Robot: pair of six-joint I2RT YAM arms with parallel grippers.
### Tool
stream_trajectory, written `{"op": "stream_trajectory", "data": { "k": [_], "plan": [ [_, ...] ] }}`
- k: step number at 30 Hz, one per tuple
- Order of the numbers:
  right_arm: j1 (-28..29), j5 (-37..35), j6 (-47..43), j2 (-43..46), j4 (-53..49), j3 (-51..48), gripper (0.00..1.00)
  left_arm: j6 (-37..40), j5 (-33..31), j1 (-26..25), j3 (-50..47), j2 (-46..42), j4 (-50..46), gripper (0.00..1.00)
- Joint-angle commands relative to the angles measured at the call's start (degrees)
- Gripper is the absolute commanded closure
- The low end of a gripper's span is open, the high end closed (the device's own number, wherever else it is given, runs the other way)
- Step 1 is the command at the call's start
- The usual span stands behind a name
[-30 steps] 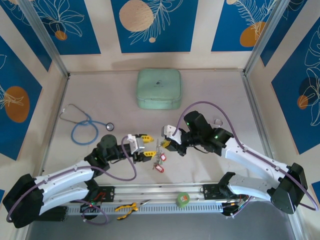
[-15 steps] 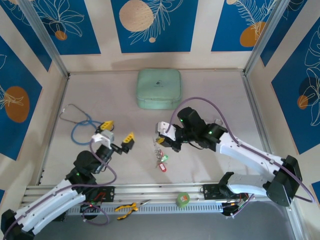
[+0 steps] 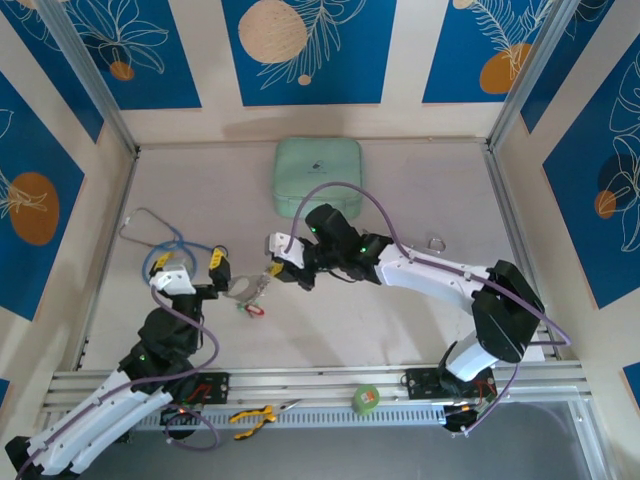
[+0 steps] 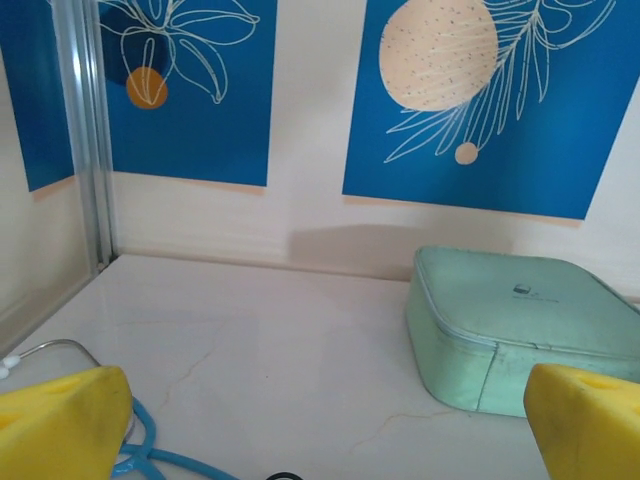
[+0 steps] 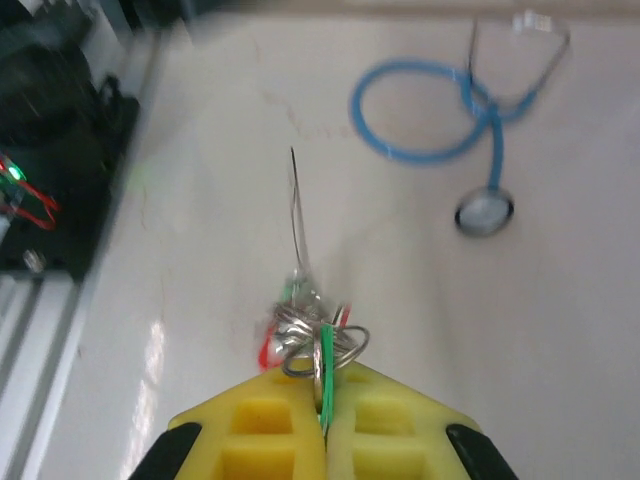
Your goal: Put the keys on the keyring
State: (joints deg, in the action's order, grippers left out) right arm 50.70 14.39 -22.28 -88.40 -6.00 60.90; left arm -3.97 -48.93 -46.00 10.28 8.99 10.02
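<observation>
The right gripper (image 5: 322, 400) is clamped together on the bunch. In the right wrist view its 2 yellow pads (image 5: 255, 425) pinch a green tag and the small wire rings at the root of the keys (image 5: 312, 330). The keyring (image 5: 297, 215) stands edge-on ahead of them as a thin line. From above, the keyring (image 3: 244, 290) hangs just left of that gripper, low over the middle of the table (image 3: 400, 320). A red tag shows beneath it, toward the near side.

The left gripper (image 3: 188, 266) stands with its fingers wide apart and holds nothing. It is just left of the ring, beside the blue stethoscope (image 3: 163, 256).

The task looks close to done. The tagged keys I can make out are gathered at the ring, and no key lies loose on the table near it. I cannot tell how many are threaded, or whether each one sits properly on the loop. 1 small metal object (image 3: 437, 243) lies beyond the right arm, too small to name. If it is a key, it is left to do.
</observation>
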Motion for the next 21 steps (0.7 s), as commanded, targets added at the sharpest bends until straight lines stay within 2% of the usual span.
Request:
{"op": "stream_trajectory", "data": {
  "k": [1, 7, 11, 17, 21],
  "plan": [
    [-2.46, -3.5, -2.15, 0.68, -3.48, -4.25, 1.0, 1.33, -2.28, 0.38, 1.69, 0.01, 0.87, 0.0],
    [-4.71, -11.11, -8.56, 4.66, -16.04, -7.5, 1.0, 1.25, -1.48, 0.34, 0.73, 2.45, 2.97, 0.0],
    [-4.99, -17.7, -11.92, 4.32, -22.82, -8.25, 1.0, 1.3, -0.84, 0.39, 0.18, 6.04, 5.5, 0.0],
    [-5.51, -27.05, -14.35, 2.59, -28.5, -9.26, 1.0, 3.15, 1.07, 0.55, 0.44, 12.18, 8.1, 0.0],
    [-7.02, -30.21, -15.17, 1.42, -30.84, -10.13, 0.97, 2.86, 2.55, 1.02, 0.35, 15.89, 9.65, 0.0]
  ]
}}
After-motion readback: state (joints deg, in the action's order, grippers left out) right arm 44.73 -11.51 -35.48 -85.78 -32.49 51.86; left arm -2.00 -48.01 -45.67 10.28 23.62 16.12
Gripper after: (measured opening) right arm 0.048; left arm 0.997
